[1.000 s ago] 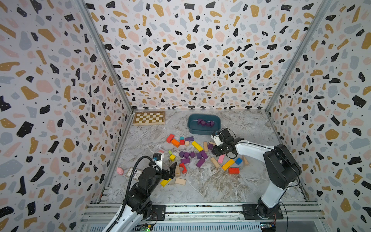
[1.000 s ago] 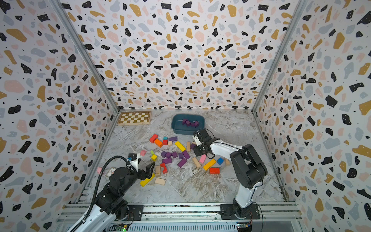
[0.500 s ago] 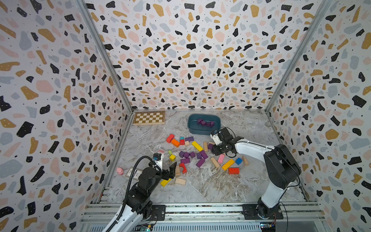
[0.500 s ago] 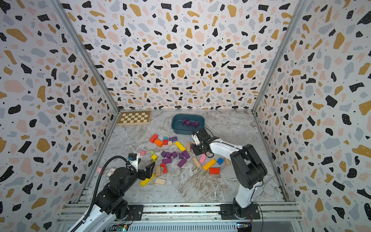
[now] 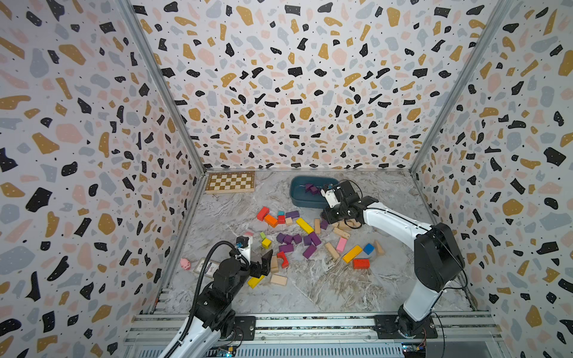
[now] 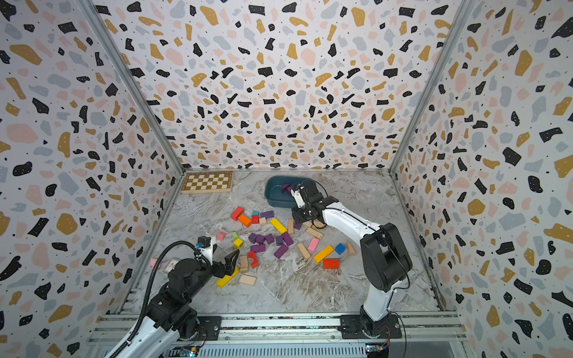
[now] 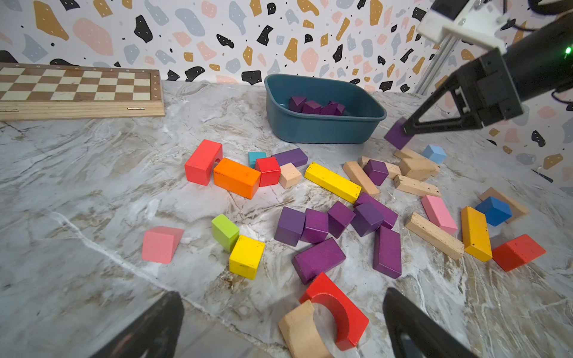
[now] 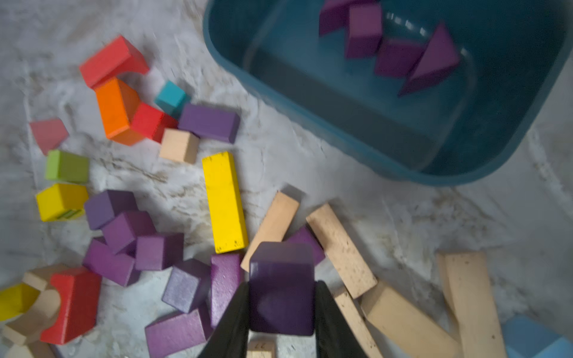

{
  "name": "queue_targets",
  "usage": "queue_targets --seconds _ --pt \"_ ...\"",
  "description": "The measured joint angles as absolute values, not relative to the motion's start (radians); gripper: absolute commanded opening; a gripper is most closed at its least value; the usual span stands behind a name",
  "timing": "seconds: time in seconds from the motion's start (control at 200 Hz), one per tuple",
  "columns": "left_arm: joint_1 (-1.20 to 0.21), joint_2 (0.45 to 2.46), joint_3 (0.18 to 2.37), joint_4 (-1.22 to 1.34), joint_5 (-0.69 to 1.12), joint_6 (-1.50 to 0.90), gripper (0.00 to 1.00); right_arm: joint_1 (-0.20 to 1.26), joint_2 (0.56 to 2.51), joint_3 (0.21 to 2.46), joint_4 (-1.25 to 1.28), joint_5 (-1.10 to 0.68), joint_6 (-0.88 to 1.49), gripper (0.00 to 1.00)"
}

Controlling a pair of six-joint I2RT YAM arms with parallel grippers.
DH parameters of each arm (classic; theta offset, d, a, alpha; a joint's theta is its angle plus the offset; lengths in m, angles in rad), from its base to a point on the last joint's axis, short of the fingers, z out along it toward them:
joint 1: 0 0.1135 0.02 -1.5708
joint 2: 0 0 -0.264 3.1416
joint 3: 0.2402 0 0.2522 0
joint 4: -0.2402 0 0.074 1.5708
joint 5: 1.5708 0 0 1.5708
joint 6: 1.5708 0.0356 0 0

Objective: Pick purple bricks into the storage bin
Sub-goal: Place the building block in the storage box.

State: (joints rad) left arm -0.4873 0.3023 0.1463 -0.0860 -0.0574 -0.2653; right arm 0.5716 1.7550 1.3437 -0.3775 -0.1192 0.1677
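Note:
My right gripper [image 8: 281, 288] is shut on a dark purple brick [image 8: 280, 279] and holds it above the table, over tan blocks. From the left wrist view, that held brick [image 7: 397, 136] hangs just beside the near right corner of the teal storage bin [image 7: 322, 130]. Several purple bricks [image 7: 313, 107] lie inside the bin. Several more purple bricks [image 5: 294, 241] sit clustered mid-table. My left gripper [image 7: 283, 300] is open near the front left, low over a red arch block [image 7: 341, 310], and grips nothing. In a top view the right gripper [image 5: 325, 215] hides its brick.
A chessboard [image 5: 231, 182] lies at the back left beside the bin [image 5: 297, 198]. Red, orange, yellow, blue, pink and tan blocks are scattered around the purple ones. A pink toy [image 5: 185, 264] and a card [image 5: 207, 266] lie by the left wall.
My right gripper has risen with the purple brick and moved a little toward the bin. The left arm has stayed still.

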Motion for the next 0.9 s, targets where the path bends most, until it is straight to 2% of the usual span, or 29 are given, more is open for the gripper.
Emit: queue_targets --seconds 0.205,0.451,0.901 --pt "-0.487 0.295 0.146 -0.088 -0.057 -0.265 0.99 0.572 1.853 1.555 -0.391 -0.12 0.164 0.24" --pt "-0.487 0.292 0.146 -0.089 -0.058 -0.265 0.99 0.572 2.112 1.877 -0.423 -0.127 0.152 0.24" --pt "-0.487 0.292 0.146 -0.089 -0.058 -0.266 0.99 0.572 2.46 2.296 -0.479 -0.121 0.189 0.23"
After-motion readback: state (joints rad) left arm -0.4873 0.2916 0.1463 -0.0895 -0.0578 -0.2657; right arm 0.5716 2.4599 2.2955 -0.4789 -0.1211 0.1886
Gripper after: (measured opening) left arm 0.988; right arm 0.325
